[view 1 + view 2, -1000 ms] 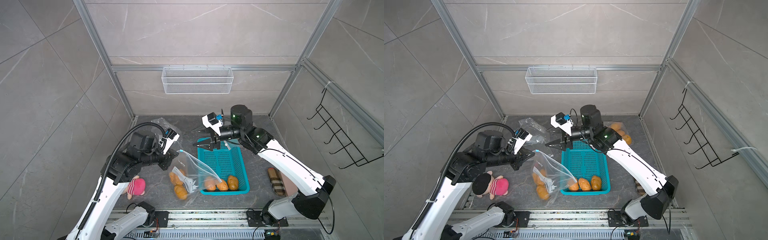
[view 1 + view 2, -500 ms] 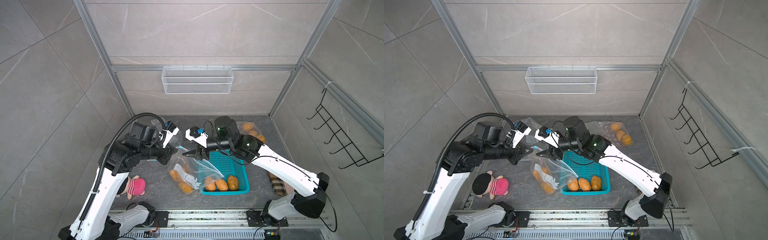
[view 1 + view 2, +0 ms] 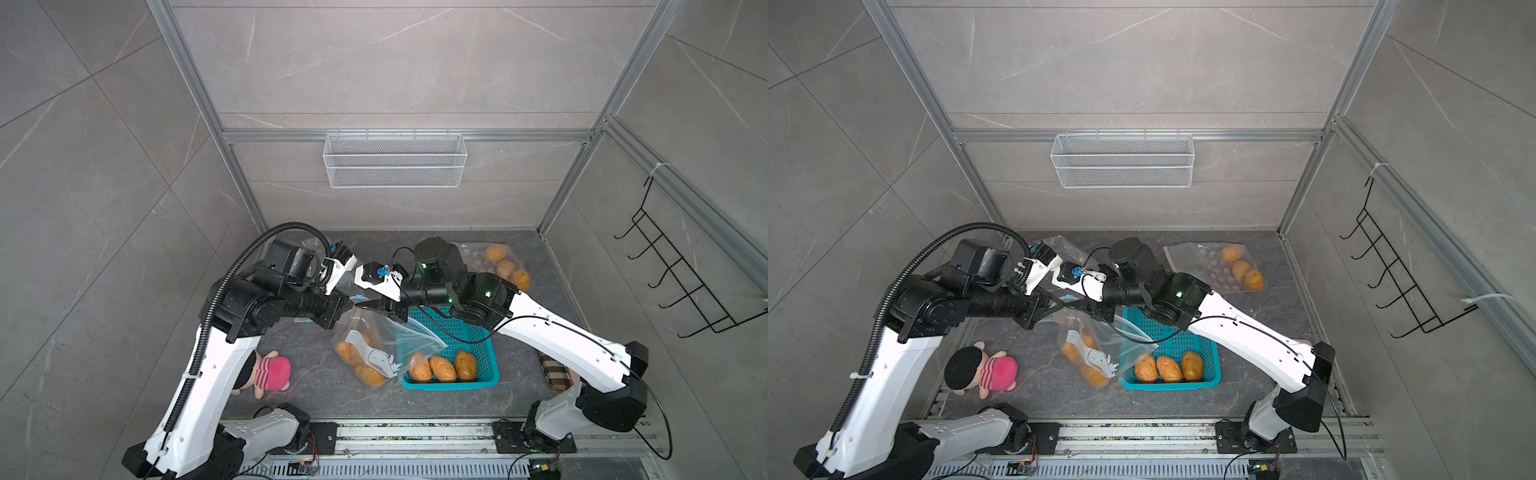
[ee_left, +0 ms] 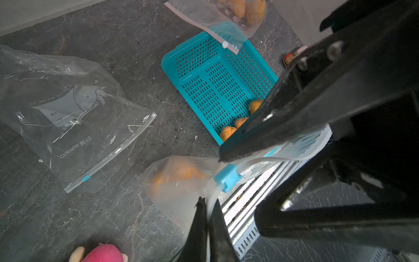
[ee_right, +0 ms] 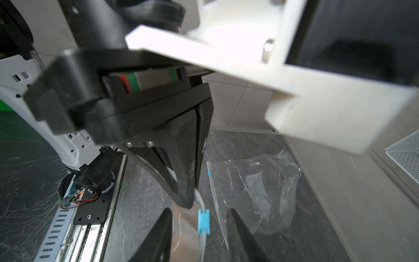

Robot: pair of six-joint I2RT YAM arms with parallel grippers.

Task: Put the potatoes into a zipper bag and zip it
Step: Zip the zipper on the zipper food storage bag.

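Left pincer point(image 4: 207, 205) clamped tight on the zipper bag point(image 3: 386, 332) rim, holding it upright; right pincer point(image 5: 199, 211) part-open, straddling the blue slider point(image 5: 203, 221); some potatoes point(image 3: 348, 351) bagged, three more potatoes point(image 3: 442, 368) in the teal basket point(image 3: 478, 332)

1. zipper bag point(image 3: 386, 336): three. One hangs mid-frame, a far bag point(image 3: 478, 257) lies at the upper right of the desk point(image 3: 316, 386), and an empty bag point(image 4: 74, 118) lies flat.
2. potatoes point(image 3: 442, 368): nine. Three are in each loaded bag and three in the teal basket point(image 3: 449, 384).
3. teal basket: one.
4. wire basket point(image 3: 395, 160), back wall: one.
5. plush toy point(image 3: 270, 370): one.
6. black hook rack point(image 3: 681, 282), right wall: one.
7. plaid bundle point(image 3: 555, 374), partly hidden: one.
8. robot arms: two, a left arm point(image 3: 208, 374) and a right arm point(image 3: 557, 336).
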